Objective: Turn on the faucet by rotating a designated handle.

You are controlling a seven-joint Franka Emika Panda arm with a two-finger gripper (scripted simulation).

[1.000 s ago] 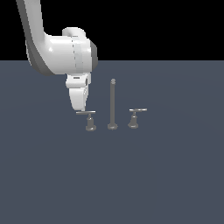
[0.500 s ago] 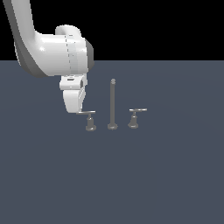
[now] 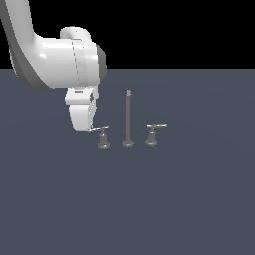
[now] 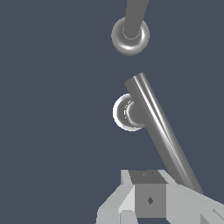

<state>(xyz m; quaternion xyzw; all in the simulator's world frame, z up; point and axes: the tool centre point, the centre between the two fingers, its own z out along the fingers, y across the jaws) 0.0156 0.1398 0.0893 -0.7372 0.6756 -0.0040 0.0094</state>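
Contact is made at the designated handle's [image 3: 101,129] left tip by the hand [image 3: 88,128]; finger opening cannot be told, and rotation seems barely begun.

Simulated scene, bare grey floor [image 3: 189,199], black backdrop

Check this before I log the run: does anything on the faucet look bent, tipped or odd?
Nothing stands out. The spout stands upright, both handles sit upright on their feet, and the gripper is at the nearer handle's bar end.
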